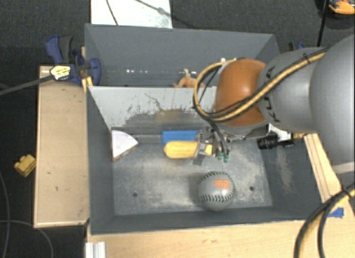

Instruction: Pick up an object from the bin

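In the bin (100,196): a few loose things lay on the grey floor, most along the foot of the back slope.
Arm (299,90): reached in from the right, with its orange cover (238,90) over the bin's back right.
Ball (215,191): grey, at front centre, near the gripper's front side but apart from it.
Yellow piece (178,150): stubby and rounded, mid-floor, long axis running left-right.
Blue piece (178,137): just behind the yellow one and parallel to it; touching or only close, couldn't tell.
White wedge (122,142): at the left wall, well apart from the rest.
Gripper (209,150): low over the floor, at the yellow piece's right end.
Gripper state: spread or pressed together, couldn't tell.
Key relation: the yellow piece lay straight left of the gripper, end-on to it.
Judgement: likely target was the yellow piece; the grip would need to go across its short width, clear of the blue one.
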Controlling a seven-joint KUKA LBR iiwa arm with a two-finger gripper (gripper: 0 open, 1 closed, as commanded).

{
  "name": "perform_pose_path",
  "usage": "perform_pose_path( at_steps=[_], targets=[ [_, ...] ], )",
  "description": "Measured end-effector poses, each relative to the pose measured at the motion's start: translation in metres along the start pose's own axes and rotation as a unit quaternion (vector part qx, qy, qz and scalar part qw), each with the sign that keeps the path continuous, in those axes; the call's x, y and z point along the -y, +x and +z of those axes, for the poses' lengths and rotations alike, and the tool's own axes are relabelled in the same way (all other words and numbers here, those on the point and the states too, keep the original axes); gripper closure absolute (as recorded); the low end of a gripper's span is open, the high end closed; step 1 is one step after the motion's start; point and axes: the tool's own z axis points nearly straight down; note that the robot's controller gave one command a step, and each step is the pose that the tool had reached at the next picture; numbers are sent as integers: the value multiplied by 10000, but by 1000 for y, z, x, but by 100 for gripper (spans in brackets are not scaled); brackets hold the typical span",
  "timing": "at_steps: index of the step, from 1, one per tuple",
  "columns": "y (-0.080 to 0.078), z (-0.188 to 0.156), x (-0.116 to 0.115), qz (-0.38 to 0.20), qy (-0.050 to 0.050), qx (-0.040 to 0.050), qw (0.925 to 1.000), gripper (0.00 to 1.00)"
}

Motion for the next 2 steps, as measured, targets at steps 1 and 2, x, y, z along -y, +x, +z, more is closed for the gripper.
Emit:
perform_pose_path(
  at_steps=[1, 2],
  targets=[
    [0, 0, 0, 4, 0, 0, 10000, 100],
    [2, -6, 0, 3, 11, -32, 10000, 100]
  ],
)
